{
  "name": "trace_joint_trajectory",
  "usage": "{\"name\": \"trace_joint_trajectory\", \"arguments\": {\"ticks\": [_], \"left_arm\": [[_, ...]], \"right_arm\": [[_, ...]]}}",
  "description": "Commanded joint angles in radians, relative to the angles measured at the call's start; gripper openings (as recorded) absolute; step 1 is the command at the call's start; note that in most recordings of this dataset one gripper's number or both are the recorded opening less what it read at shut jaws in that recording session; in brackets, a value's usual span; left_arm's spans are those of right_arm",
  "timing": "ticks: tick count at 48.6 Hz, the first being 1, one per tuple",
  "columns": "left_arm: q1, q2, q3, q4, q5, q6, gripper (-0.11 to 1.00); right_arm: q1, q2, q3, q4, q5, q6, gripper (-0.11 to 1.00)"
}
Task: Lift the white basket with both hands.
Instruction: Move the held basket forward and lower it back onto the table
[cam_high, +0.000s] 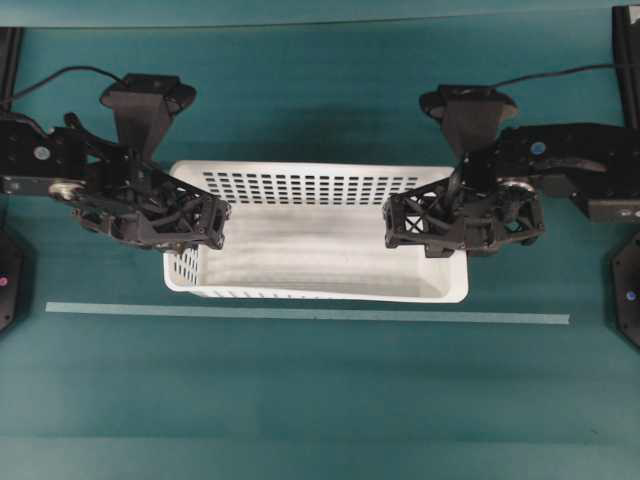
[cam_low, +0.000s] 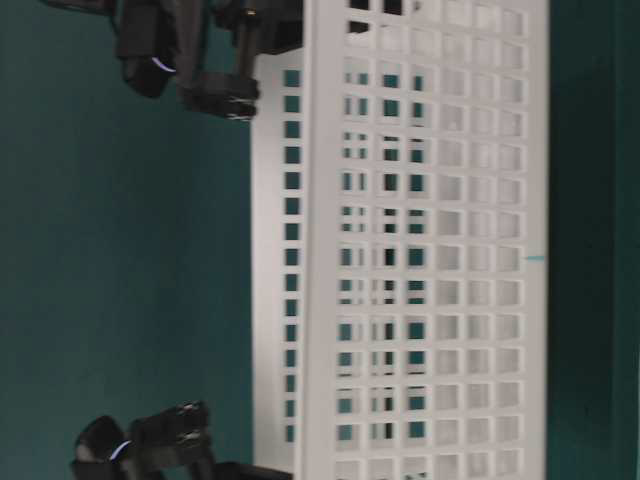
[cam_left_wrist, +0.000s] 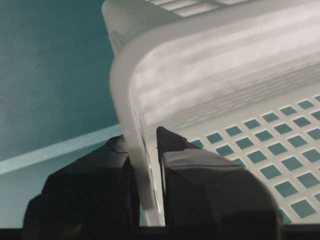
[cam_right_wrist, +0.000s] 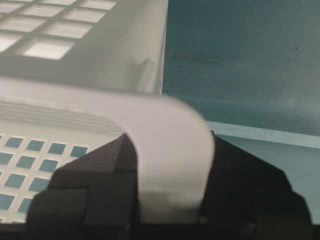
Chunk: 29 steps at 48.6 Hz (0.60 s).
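We saw the large rectangular white plastic basket (cam_high: 318, 232), its sides pierced with rows of small slotted holes and its floor smooth and solid, lying across the middle of the teal table (cam_high: 320, 400) between the two black arms. A pale strip of tape (cam_high: 308, 314) ran along the table just in front of its near long side.

We found the left black lattice-frame gripper (cam_high: 200, 222) at the basket's left short end. From the left wrist view its two dark fingers (cam_left_wrist: 200, 180) stood one on each side of the curved white wall, one outside and one inside, pressed against the plastic, so we read the claw as clamped on the rim. The right black lattice-frame gripper (cam_high: 410, 222) sat at the opposite short end. In the right wrist view the broad rounded rim (cam_right_wrist: 170, 160) passed between its fingers (cam_right_wrist: 95, 190), which closed on it from both sides.

In the table-level view, which showed the scene turned on its side, we saw the slotted long wall (cam_low: 420, 250) filling most of the picture, with parts of the black arms at its two ends. We could not tell whether the basket's floor touched the table.
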Motion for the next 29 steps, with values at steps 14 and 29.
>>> {"name": "trace_joint_trajectory", "arguments": {"ticks": [14, 29], "left_arm": [[0.002, 0.084, 0.006, 0.008, -0.084, 0.006, 0.03], [-0.005, 0.114, 0.009, 0.008, -0.137, 0.003, 0.03]], "right_arm": [[0.04, 0.066, 0.04, 0.018, -0.052, -0.026, 0.2], [0.041, 0.074, 0.072, 0.021, -0.095, -0.032, 0.2]]}}
